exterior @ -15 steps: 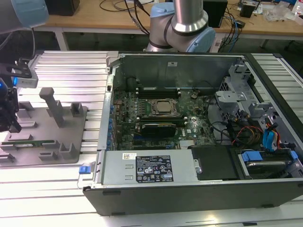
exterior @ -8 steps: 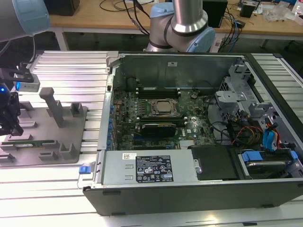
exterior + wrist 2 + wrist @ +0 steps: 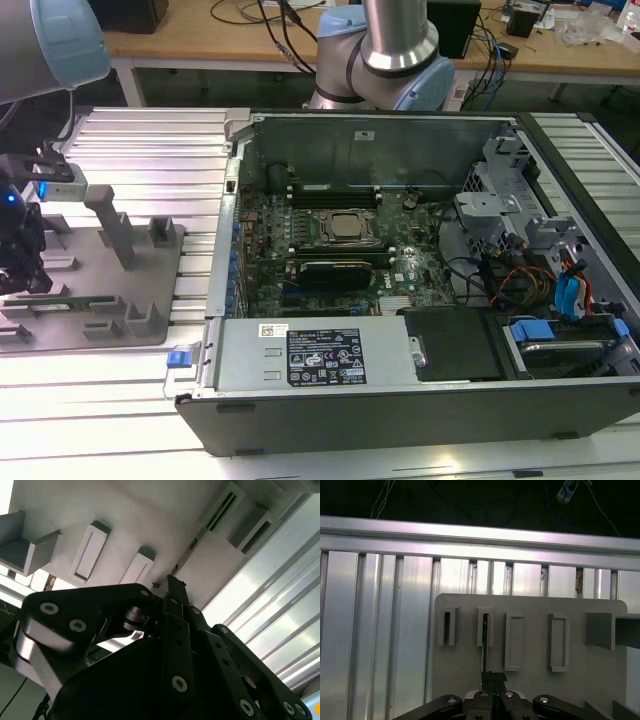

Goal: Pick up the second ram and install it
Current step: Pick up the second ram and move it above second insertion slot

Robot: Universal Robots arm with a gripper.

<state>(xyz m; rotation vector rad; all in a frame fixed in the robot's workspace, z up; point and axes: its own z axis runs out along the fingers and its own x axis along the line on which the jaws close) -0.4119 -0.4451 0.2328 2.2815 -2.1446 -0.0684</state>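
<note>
The second ram [image 3: 60,298] is a thin green stick standing on edge in the slotted blocks of the grey fixture plate [image 3: 140,290], at the exterior view's left. My gripper [image 3: 18,285] hangs straight down over its near end. In the first wrist view the ram [image 3: 483,655] is a thin dark line running from a slotted block down to the gripper [image 3: 493,676], whose black fingertips are pressed together above it. The second wrist view has the gripper [image 3: 172,582] still above the ram's edge [image 3: 192,545] and the fixture plate [image 3: 150,520]. The ram still rests in the fixture.
An open computer case [image 3: 400,140] lies in the middle of the ribbed aluminium table [image 3: 150,150], with its motherboard [image 3: 340,230] and dark memory sticks [image 3: 330,192] exposed. A grey cover with a label [image 3: 320,355] spans its front. Upright grey fixture blocks [image 3: 110,225] stand beside the gripper.
</note>
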